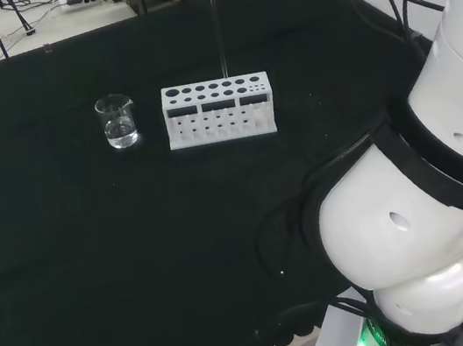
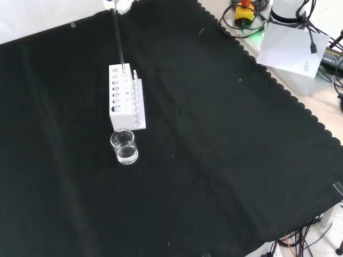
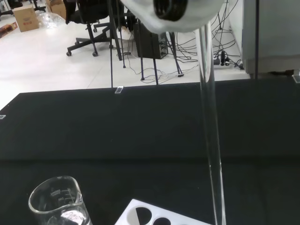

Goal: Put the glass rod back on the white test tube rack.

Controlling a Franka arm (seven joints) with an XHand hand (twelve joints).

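In the head view the test tube rack (image 1: 218, 110) stands on the worktop (image 1: 96, 267) with the beaker (image 1: 117, 121) just beside it to the left. The glass rod (image 1: 217, 33) stands upright above the rack. In the front view the beaker (image 2: 124, 146) sits just before the rack (image 2: 126, 96), apart from it.

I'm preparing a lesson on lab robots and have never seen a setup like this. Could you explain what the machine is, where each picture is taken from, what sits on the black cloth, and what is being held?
The big white shapes are links of one robot arm. It carries a hand with fingers instead of a claw.

One picture looks over the arm from behind its base, one looks down from in front, and one comes from a camera at the wrist.

On the black cloth stand a white test tube rack with rows of holes and, beside it, a small clear beaker that seems to hold a little liquid.

A thin glass rod hangs almost upright from the hand, its lower end at the rack's top. Whether the tip has entered a hole, I cannot tell. The fingers themselves are not clear.
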